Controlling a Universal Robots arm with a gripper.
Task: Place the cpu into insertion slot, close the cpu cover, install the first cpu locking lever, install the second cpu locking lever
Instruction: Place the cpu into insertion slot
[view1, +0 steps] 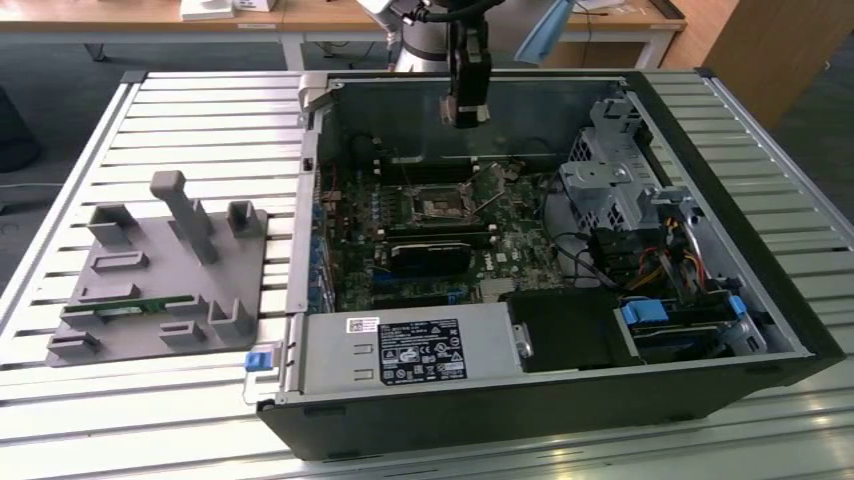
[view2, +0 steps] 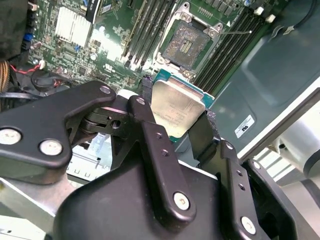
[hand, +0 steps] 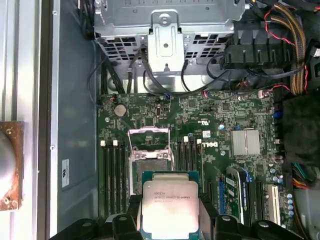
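My gripper (view1: 463, 118) hangs inside the open computer case, above the motherboard's rear part. It is shut on the cpu (view2: 177, 105), a flat square chip with a dull silver top, held by its two opposite edges between the black fingers (view2: 146, 92). The first wrist view also has the cpu (hand: 169, 205) in the gripper (hand: 169, 201). Below it the insertion slot (hand: 149, 167) lies bare, its dark pin field (view2: 186, 45) uncovered. The cpu cover (hand: 149, 136) is swung up at the socket's far side. A thin wire lever (view2: 240, 32) stands away from the socket (view1: 441, 205).
Long black memory slots (hand: 112, 175) flank the socket on both sides. A silver heatsink (hand: 245, 142), a metal drive cage (view1: 614, 180), bundled cables (view1: 654, 270) and the power supply (view1: 407, 350) crowd the case. A grey fixture plate (view1: 160, 270) lies on the slatted table at the exterior view's left.
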